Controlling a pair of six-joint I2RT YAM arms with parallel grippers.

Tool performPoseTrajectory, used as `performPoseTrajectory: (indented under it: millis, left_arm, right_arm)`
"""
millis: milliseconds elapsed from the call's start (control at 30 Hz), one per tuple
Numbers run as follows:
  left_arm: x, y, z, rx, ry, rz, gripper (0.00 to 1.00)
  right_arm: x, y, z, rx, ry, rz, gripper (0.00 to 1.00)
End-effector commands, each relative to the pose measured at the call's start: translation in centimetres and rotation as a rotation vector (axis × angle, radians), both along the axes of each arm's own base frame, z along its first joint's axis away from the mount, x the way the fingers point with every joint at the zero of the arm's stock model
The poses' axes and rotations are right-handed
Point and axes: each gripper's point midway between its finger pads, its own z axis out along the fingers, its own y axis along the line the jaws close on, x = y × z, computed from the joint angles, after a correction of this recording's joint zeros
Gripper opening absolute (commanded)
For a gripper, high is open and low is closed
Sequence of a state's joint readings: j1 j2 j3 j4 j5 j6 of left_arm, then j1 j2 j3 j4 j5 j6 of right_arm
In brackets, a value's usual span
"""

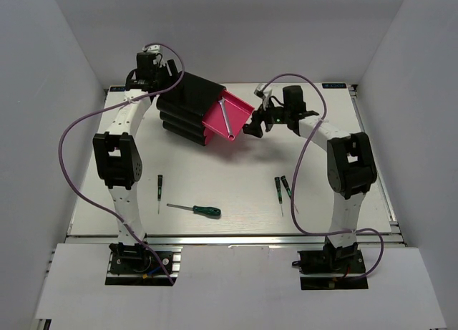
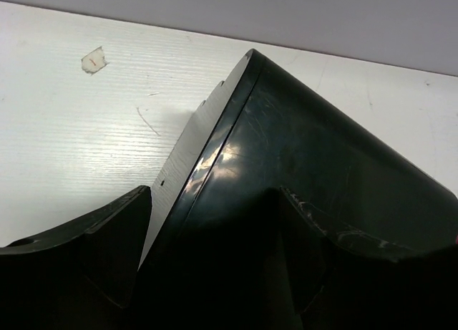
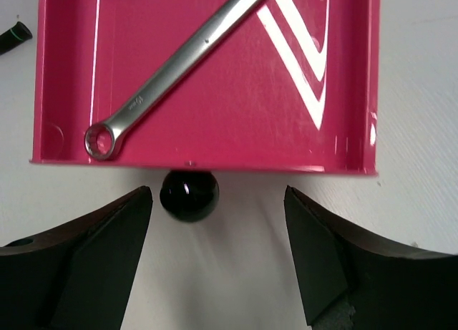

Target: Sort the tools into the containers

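Holding one wrench, the drawer faces parted right fingers; left fingers, seemingly parted, straddle the box.

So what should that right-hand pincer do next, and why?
Probably ease the right pincer forward and close it on the black knob, ready to push the pink drawer shut. The silver wrench already lies inside the open drawer, and the pincer's jaws stand open just short of the knob, not touching it.

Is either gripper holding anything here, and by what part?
Right gripper: nothing; its open jaws flank the knob of the pink drawer without touching. Left gripper: jaws straddle an edge of the black box; a grip cannot be told.
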State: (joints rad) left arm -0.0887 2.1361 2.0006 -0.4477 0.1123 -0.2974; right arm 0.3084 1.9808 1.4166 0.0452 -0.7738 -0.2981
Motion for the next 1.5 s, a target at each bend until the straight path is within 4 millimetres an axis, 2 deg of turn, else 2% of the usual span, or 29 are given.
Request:
performPoseTrajectory:
  millis: [0, 167, 200, 367, 833, 933, 1200, 1400, 1467]
  left_arm:
    - [-2.3, -1.3, -2.2, -0.016, 0.087, -0.094, 0.80]
    - [-3.1, -2.6, -3.1, -0.062, 0.117, -0.164, 0.78]
    - [-3.2, -2.6, -3.3, -0.065, 0.122, -0.172, 0.77]
    - [-4.0, -3.9, -3.8, -0.105, 0.134, -0.234, 0.77]
    - [-5.1, -7.1, -4.7, -0.143, 0.142, -0.350, 0.77]
    - [-5.5, -7.8, -5.2, -0.144, 0.155, -0.364, 0.77]
    - [-7.3, -9.7, -6.1, -0.146, 0.186, -0.411, 0.77]
    - [-8.0, -9.8, -7.0, -0.140, 0.218, -0.396, 0.77]
    - [-7.7, -9.4, -6.9, -0.131, 0.219, -0.368, 0.77]
  right_arm:
    - [0.9, 2.7, 2.3, 0.034, -0.094, 0.063, 0.79]
    - [1.3, 4.0, 2.3, 0.042, -0.103, 0.075, 0.73]
    - [1.3, 4.1, 2.4, 0.044, -0.105, 0.078, 0.68]
    - [0.8, 4.6, 3.9, 0.072, -0.134, 0.108, 0.59]
    - [0.6, 7.1, 9.8, 0.163, -0.193, 0.099, 0.62]
    - [1.1, 7.4, 9.7, 0.163, -0.190, 0.085, 0.63]
    - [2.8, 8.3, 7.9, 0.157, -0.168, 0.049, 0.65]
    - [3.4, 8.6, 7.6, 0.156, -0.170, 0.039, 0.69]
    - [3.0, 8.1, 7.7, 0.150, -0.167, 0.034, 0.70]
